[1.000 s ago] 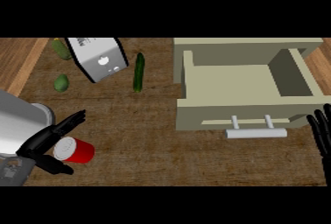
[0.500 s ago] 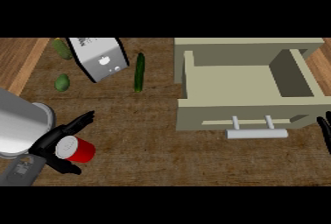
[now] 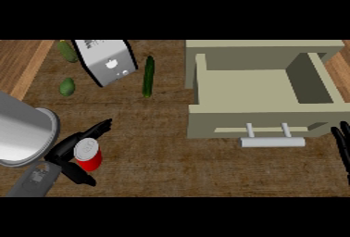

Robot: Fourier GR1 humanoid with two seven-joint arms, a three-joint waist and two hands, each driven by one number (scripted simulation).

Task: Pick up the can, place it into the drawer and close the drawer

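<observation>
Now our left hand (image 3: 68,150) has slid rightward, fingers curling around the can (image 3: 89,155) standing on the counter, readying a lift toward the open drawer (image 3: 263,83); right hand (image 3: 342,143) rests relaxed at the edge.

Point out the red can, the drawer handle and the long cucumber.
red can (image 3: 87,150), head view, silver top.
drawer handle (image 3: 272,143), head view, middle of bar.
long cucumber (image 3: 148,76), head view, mid-length.

The left hand (image 3: 71,152) curls around an upright red can (image 3: 89,155) at the table's (image 3: 164,152) near left; the drawer (image 3: 263,99) stands open far right, the right hand (image 3: 342,146), apparently relaxed, just beside it.
</observation>
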